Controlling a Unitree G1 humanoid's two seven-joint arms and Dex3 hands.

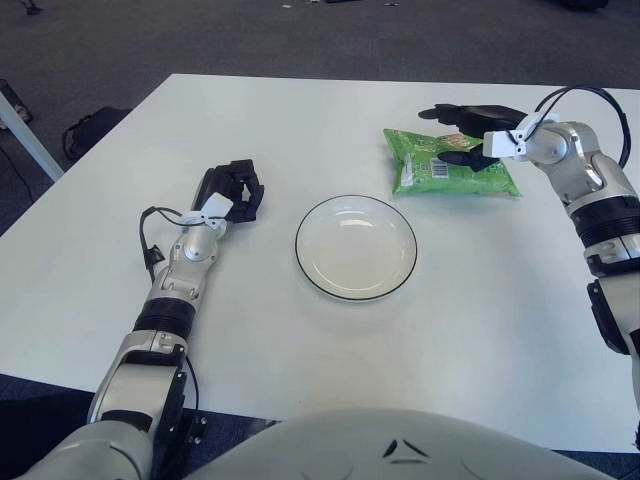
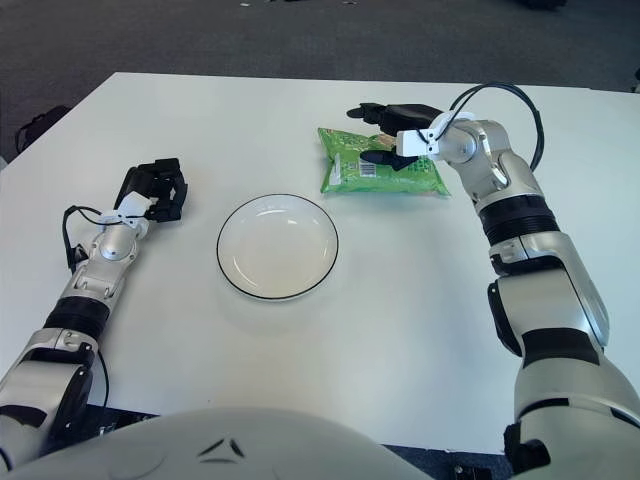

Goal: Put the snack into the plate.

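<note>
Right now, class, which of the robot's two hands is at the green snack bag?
The right hand, fingers spread over the snack bag; the left hand is beside the plate.

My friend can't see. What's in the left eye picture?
The right hand reaches over a green snack on a white table, fingers spread. An empty plate sits in the middle, and the left hand shows left of it.
</note>
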